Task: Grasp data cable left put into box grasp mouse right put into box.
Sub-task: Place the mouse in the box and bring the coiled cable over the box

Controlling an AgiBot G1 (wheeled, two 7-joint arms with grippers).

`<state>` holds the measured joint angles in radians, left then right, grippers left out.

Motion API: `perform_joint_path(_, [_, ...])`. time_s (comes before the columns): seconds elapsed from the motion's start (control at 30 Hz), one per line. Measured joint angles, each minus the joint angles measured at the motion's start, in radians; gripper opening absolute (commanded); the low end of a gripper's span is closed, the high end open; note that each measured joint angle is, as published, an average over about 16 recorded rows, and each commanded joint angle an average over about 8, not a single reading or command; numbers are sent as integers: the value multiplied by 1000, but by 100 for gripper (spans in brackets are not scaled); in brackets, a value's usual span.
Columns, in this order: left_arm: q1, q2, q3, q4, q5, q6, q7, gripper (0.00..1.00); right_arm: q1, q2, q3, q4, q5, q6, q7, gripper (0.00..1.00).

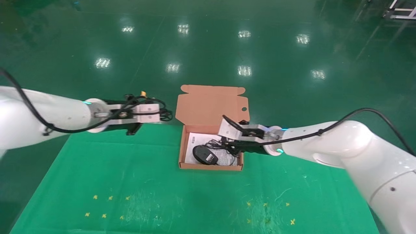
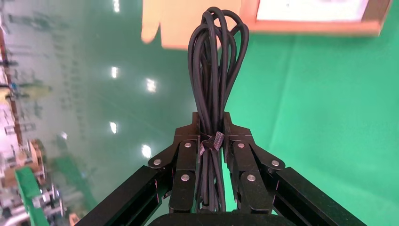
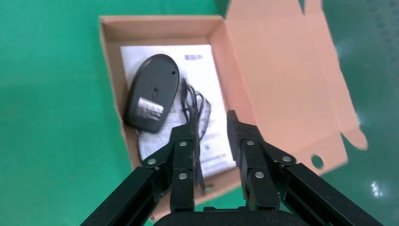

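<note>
Green mat, frame centre | mouse (image 1: 204,155) boxed (image 1: 210,167), done | right gripper (image 3: 210,129) parted, empty | left gripper (image 2: 212,141) clamping cable (image 2: 214,70), left of box, undelivered

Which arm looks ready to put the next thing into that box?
The left. Its gripper is clamped on the data cable, beside the box. The right gripper is empty; the mouse is already inside.
</note>
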<state>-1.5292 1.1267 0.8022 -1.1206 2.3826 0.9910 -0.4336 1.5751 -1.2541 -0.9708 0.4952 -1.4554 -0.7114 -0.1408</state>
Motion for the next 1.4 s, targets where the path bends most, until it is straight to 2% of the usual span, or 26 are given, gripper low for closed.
perform_joint_path(0.3, [47, 151, 50, 135, -22, -167, 89, 0, -1, 201, 2, 235, -26, -16, 101, 100])
perform_joint_path(0.63, [67, 241, 180, 282, -126, -364, 172, 0, -5, 429, -26, 584, -142, -31, 341, 100])
perform_joint_path(0.9, [58, 251, 280, 328, -195, -446, 169, 100, -5, 524, -47, 749, -232, -42, 487, 100])
perform_joint_path(1.13, [54, 254, 302, 339, -208, -462, 159, 100, -5, 542, -53, 782, -255, -47, 516, 100])
perform_joint_path(1.4, [50, 242, 298, 320, -203, -461, 160, 100, 3, 531, -46, 767, -248, -39, 501, 100])
